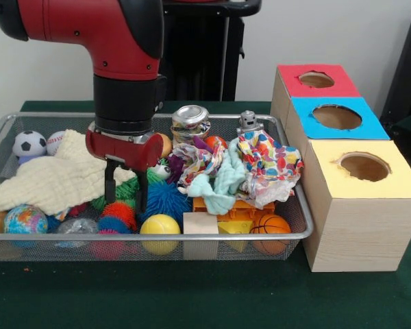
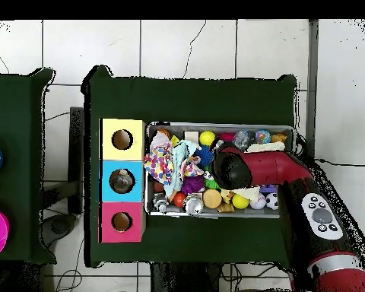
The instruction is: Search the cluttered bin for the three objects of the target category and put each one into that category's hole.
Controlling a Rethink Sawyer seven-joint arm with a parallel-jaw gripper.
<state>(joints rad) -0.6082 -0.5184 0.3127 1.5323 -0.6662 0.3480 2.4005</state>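
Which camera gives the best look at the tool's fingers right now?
The front view: the tool hangs open over the bin, both dark fingers showing against the spiky balls. In the overhead view the arm covers the tool completely.

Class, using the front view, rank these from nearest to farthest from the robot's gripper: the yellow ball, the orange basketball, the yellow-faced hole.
From the gripper:
1. Yellow ball, just below and right of it, at the tray's front rim.
2. Orange basketball, farther right, in the tray's front corner.
3. Yellow-faced hole, farthest right, on the wooden box.
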